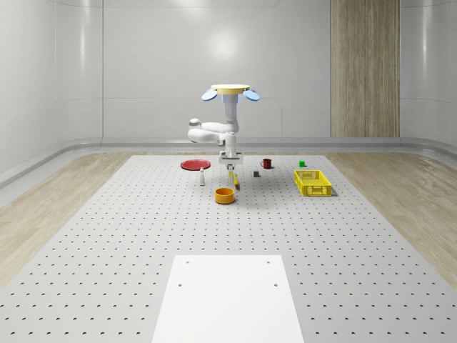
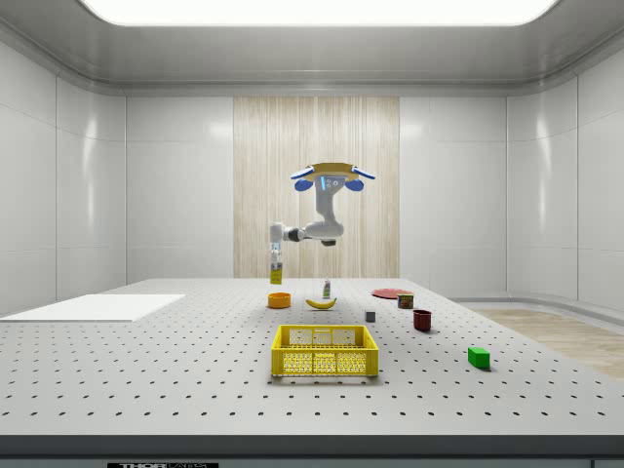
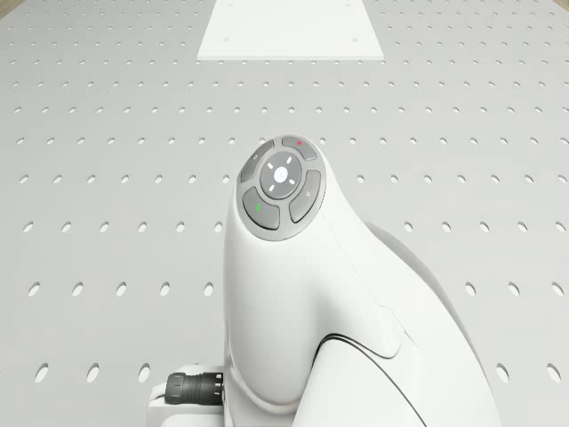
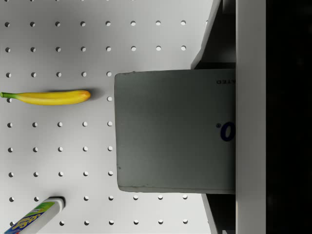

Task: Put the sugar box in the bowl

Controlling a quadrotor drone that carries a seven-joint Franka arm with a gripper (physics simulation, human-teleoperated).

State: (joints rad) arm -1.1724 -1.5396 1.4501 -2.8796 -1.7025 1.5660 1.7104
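Note:
The drone (image 1: 230,91) hovers over the back middle of the perforated table (image 1: 107,236), arm hanging down. My gripper (image 1: 231,167) is shut on the sugar box (image 1: 234,178), which hangs upright below it. In the side view the sugar box (image 2: 276,272) sits in the gripper (image 2: 276,257), a short way above the orange bowl (image 2: 280,300). From the whole-scene view the bowl (image 1: 225,195) stands slightly nearer and to the left of the box. The wrist view has the box's grey end (image 4: 175,131) clamped in the gripper (image 4: 214,131), with the table below.
A banana (image 4: 46,97) lies and a white bottle stands on the table near the bowl. A red plate (image 1: 194,164) lies further back and left; a red mug (image 1: 266,163), a green cube (image 1: 302,163) and a yellow crate (image 1: 313,182) stand further back and right. A white mat (image 1: 228,296) lies at the front.

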